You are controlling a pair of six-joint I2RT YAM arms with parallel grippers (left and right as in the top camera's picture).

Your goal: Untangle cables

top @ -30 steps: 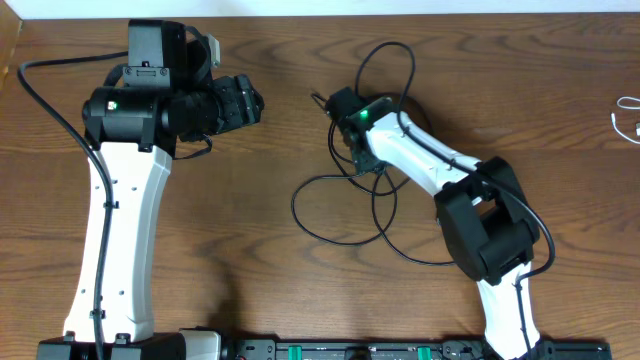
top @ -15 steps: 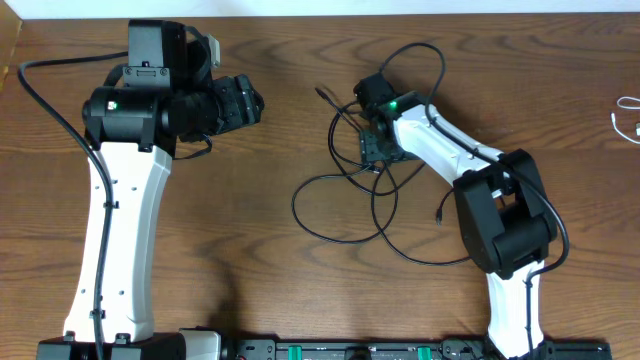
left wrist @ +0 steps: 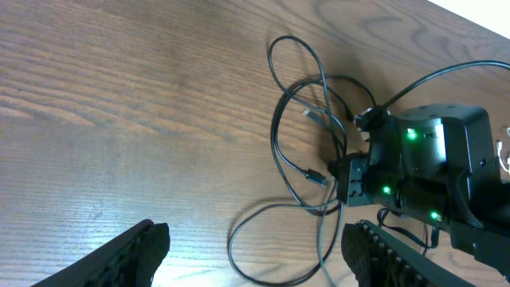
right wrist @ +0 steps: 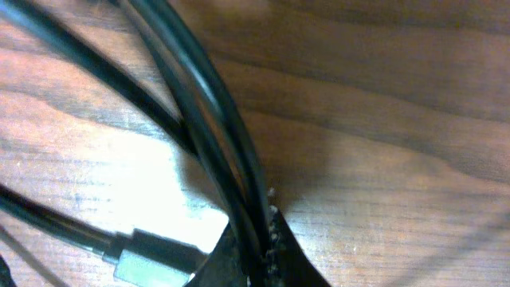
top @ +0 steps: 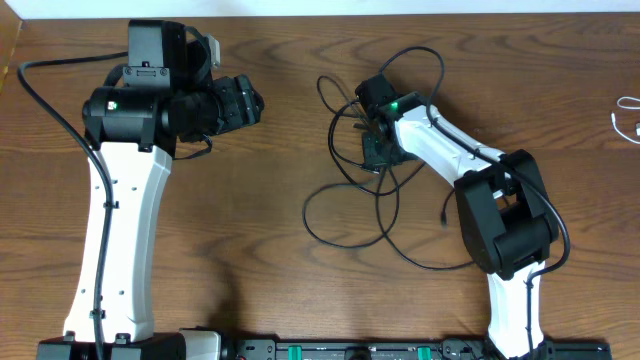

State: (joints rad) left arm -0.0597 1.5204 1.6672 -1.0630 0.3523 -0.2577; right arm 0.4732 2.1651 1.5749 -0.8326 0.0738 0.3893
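**Right gripper pinched on the black tangle, left gripper wide and apart**

Closest in, the right wrist view shows the right gripper [right wrist: 267, 253] closed tight. Strands of the black cables [right wrist: 215, 104] run down into the pinch between its tips. A plug end [right wrist: 155, 253] lies just beside them on the wooden table [right wrist: 382, 96].

From overhead, that gripper sits in the upper part of the tangle, near the middle of the table, and loose loops spread out above and below it. Well to the left, the left gripper [top: 250, 100] points toward the tangle with its fingers spread wide over bare wood. At the far right edge, a white cord [top: 628, 103] lies well apart from the black loops.
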